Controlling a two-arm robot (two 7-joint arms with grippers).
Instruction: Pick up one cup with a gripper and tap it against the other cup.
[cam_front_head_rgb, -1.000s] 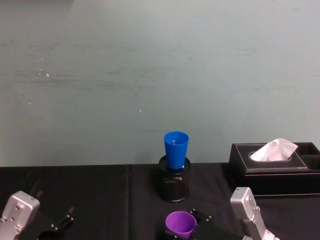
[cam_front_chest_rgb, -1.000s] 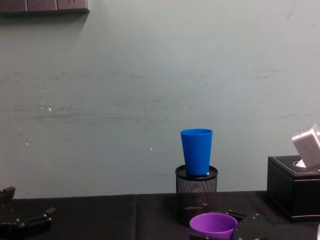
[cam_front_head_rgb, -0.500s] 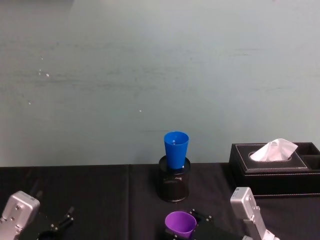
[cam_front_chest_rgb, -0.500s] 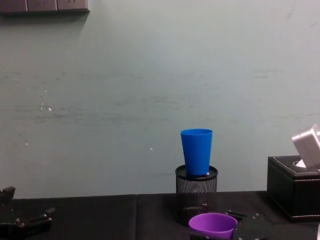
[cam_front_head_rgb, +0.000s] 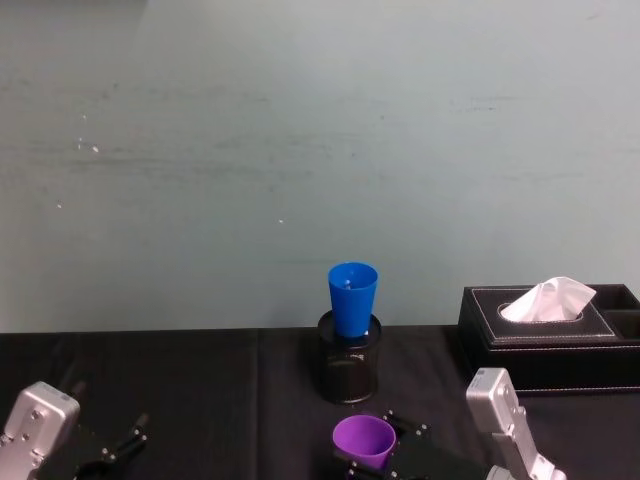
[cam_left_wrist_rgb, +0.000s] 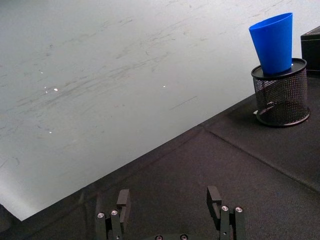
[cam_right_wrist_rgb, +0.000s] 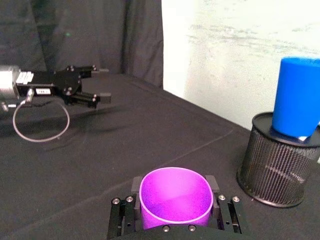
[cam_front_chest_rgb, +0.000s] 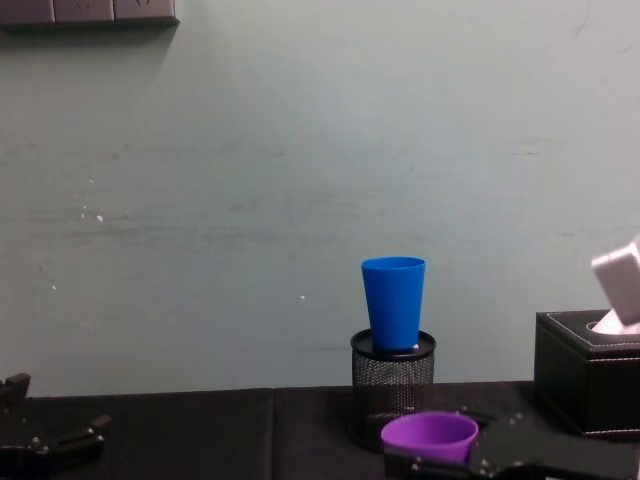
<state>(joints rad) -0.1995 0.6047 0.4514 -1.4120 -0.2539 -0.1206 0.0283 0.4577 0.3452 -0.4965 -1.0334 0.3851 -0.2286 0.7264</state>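
Gripping a smooth, tapered purple plastic tumbler (cam_right_wrist_rgb: 175, 197) from both sides, the right hand (cam_right_wrist_rgb: 173, 201) has its black flat jaws pressed against the cup's walls just below the rim. The tumbler stands upright, long axis vertical, wide mouth up and narrow end down. The right wrist view looks straight into it and shows only bare purple wall. It sits low at the near edge of the table (cam_front_head_rgb: 200, 390), which is draped in black cloth, in front of the other cup and slightly to its right. Its base is out of sight, so I cannot tell whether it rests on the cloth or is off it.

Behind it, well apart, a bright blue plastic tumbler (cam_front_chest_rgb: 394, 302) also stands upright, mouth up. Its narrow base stands on the flat, closed top of an upturned round black mesh pen holder (cam_front_chest_rgb: 392, 395), so the whole blue cup is above the holder.

To the right, a black leather-look tissue box (cam_front_head_rgb: 545, 345) holds white tissue (cam_front_head_rgb: 548, 300) puffed up through its slot.

On the far left, the left hand (cam_left_wrist_rgb: 170, 200) hangs low over the cloth with its jaws wide apart and nothing between them.
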